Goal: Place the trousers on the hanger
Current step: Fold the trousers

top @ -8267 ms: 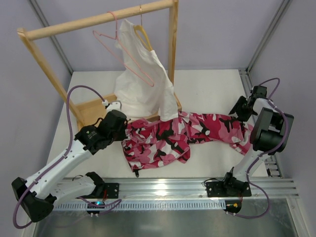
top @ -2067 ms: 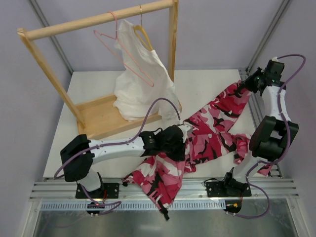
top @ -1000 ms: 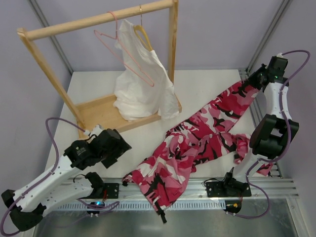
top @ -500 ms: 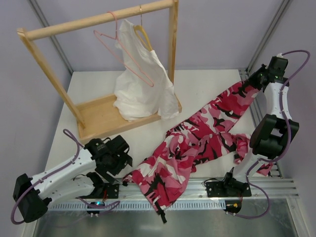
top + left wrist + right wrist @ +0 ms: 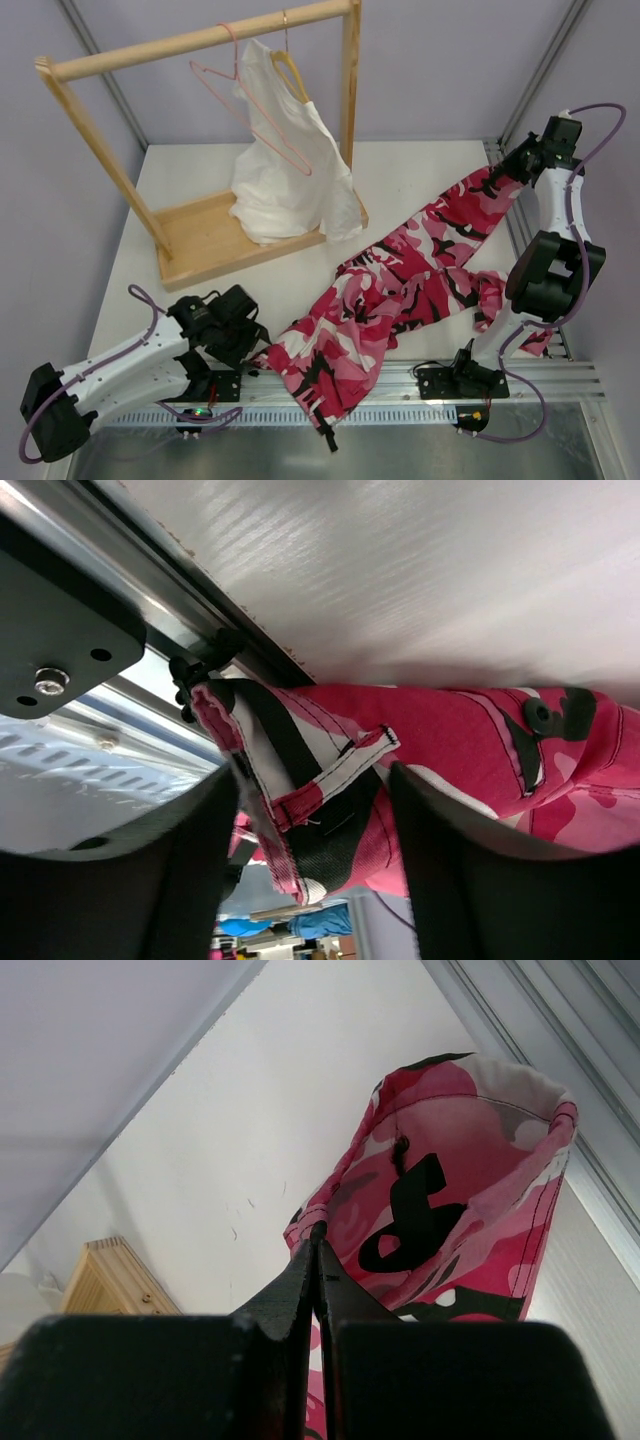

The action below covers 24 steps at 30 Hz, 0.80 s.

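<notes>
Left gripper [image 5: 312, 785], jaws parted, reaches low near its base; right gripper [image 5: 318, 1245] stretched far, clamped tight.

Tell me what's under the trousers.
The trousers lie on the white table, with their near end draped over the metal rail. Anything else beneath the cloth is covered.

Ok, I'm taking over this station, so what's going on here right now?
The camouflage trousers lie stretched across the table, handled from both ends. The right gripper is shut on a leg hem at the far right corner. The left gripper sits at the near edge with its jaws open around the waistband corner. The pink hanger hangs bare on the wooden rack, not yet used.
</notes>
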Tool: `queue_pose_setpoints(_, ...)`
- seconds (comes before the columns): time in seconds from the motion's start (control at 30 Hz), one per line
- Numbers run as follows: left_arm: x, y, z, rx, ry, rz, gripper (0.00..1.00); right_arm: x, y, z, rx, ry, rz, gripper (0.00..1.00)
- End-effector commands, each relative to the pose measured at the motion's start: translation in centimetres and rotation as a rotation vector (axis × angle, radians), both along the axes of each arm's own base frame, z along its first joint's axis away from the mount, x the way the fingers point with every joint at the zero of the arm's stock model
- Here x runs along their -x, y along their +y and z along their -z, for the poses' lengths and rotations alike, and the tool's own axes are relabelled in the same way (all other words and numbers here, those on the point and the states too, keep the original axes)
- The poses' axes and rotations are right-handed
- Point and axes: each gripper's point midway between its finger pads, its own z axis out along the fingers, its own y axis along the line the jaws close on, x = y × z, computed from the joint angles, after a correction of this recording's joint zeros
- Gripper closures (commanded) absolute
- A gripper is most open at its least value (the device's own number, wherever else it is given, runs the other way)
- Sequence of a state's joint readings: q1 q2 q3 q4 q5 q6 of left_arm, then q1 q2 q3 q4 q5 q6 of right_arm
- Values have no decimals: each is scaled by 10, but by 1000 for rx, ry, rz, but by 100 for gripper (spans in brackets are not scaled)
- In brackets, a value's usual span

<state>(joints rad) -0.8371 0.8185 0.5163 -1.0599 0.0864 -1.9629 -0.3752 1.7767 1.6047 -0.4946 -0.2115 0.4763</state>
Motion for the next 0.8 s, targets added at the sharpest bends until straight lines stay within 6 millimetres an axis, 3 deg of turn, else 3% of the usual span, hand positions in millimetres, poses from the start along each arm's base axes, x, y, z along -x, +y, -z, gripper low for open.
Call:
queue_pose_setpoints(0.0, -8, -10, -2, 36, -4, -50, 42, -1, -4, -13, 29, -34, -1, 96)
queue_pose_setpoints(0.07, -13, -5, -3, 5, -32, -46, 72, -2, -5, -15, 33, -38, 0, 96)
queue_pose_setpoints(0.1, -14, 0, -5, -24, -43, -45, 95, -2, -4, -15, 31, -37, 0, 96)
queue_pose_setpoints(0.13, -32, 4, -17, -58, -134, -54, 100, -3, -4, -18, 30, -45, -2, 96)
queue_pose_setpoints(0.2, -46, 18, -36, -135, -233, -25, 100, -5, -1, -21, 10, -52, -14, 96)
queue_pose_setpoints(0.23, -73, 20, -68, -160, -370, -43, 100, -9, -1, -32, 12, -74, -18, 96)
queue_pose_setpoints(0.3, -98, 30, -98, -269, -530, 59, 100, -11, 1, -41, 0, -79, -20, 96)
queue_pose_setpoints(0.33, -110, 33, -119, -301, -599, 75, 100, -13, -3, -56, 16, -104, -11, 96)
queue_pose_setpoints(0.37, -129, 42, -152, -385, -731, 124, 100, -10, -4, -60, 22, -92, 4, 96)
queue_pose_setpoints(0.5, -156, 63, -219, -509, -985, 124, 100, -4, -29, -86, 52, -112, 111, 96)
queue_pose_setpoints(0.57, -161, 77, -234, -580, -1047, 97, 100, -1, -39, -100, 56, -145, 137, 96)
queue_pose_setpoints(0.63, -157, 96, -236, -641, -1043, 71, 100, 2, -42, -104, 58, -161, 144, 96)
queue_pose_setpoints(0.77, -158, 110, -214, -730, -990, 134, 99, -4, -38, -117, 38, -251, 135, 96)
